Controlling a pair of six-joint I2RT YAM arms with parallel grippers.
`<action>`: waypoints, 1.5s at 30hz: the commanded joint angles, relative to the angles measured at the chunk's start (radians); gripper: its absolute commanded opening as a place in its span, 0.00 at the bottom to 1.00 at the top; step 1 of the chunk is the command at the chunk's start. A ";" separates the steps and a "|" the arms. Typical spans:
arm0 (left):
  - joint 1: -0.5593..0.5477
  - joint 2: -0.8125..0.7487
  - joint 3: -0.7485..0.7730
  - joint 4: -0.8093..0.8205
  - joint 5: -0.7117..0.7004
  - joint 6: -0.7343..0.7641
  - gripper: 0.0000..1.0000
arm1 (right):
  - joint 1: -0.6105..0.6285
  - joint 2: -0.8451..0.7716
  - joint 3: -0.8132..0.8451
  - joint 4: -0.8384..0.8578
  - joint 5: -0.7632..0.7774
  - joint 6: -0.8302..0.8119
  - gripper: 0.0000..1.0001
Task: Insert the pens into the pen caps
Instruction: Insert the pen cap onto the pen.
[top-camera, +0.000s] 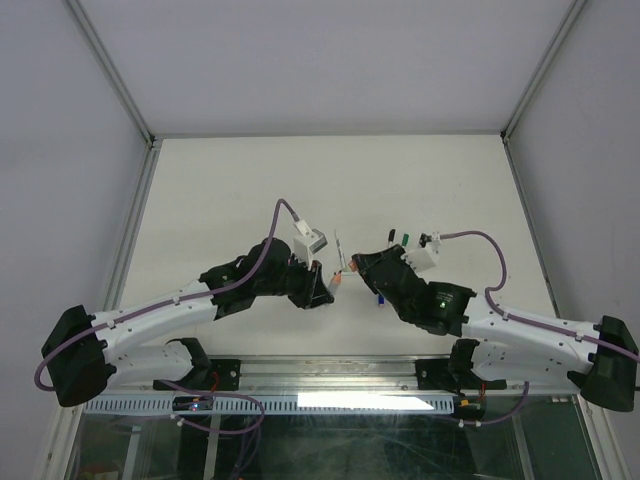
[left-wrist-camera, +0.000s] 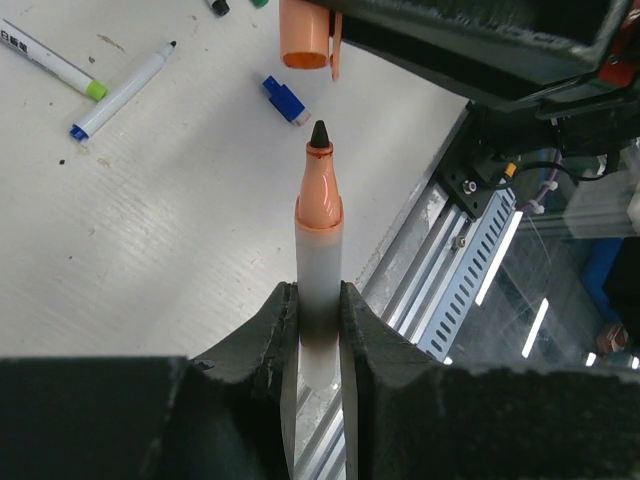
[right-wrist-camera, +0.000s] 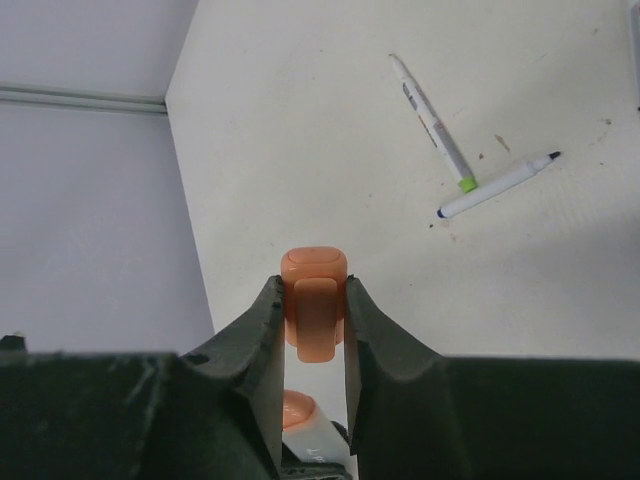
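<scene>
My left hand (left-wrist-camera: 318, 300) is clenched on the white barrel of the orange pen (left-wrist-camera: 318, 215). Both fingers press the barrel from the sides, and the pen stands straight out ahead of the hand, with its orange nose and dark tip pointing away from the wrist.

My right hand (right-wrist-camera: 313, 295) is grasping the orange cap (right-wrist-camera: 314, 265). The fingers squeeze it from both sides, its rounded closed end sticks out past the fingertips, and the clip faces the wrist camera.

From the left wrist, the cap hangs just ahead of the pen tip and a little to the left of the pen's line. There is a clear gap between them, so the tip is not yet inside the cap. From above, the two hands meet nose to nose over the middle of the table (left-wrist-camera: 150, 230), with the pen and cap between them.

A blue cap (left-wrist-camera: 286, 100) lies on the table below, ahead of the left hand and slightly left of the tip. Further ahead and to the left are two loose pens (left-wrist-camera: 125, 90), one with a green end and one with a blue end. Their ends are very close, but I cannot tell if they touch.
</scene>
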 joint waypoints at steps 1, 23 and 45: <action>-0.012 0.009 0.027 0.062 0.034 0.028 0.00 | -0.001 -0.035 -0.007 0.128 0.071 -0.024 0.00; -0.014 0.005 0.026 0.062 0.010 0.021 0.00 | -0.001 -0.005 -0.001 0.191 -0.020 -0.141 0.00; -0.014 0.015 0.020 0.062 -0.030 -0.009 0.00 | -0.001 -0.022 -0.022 0.226 -0.080 -0.201 0.00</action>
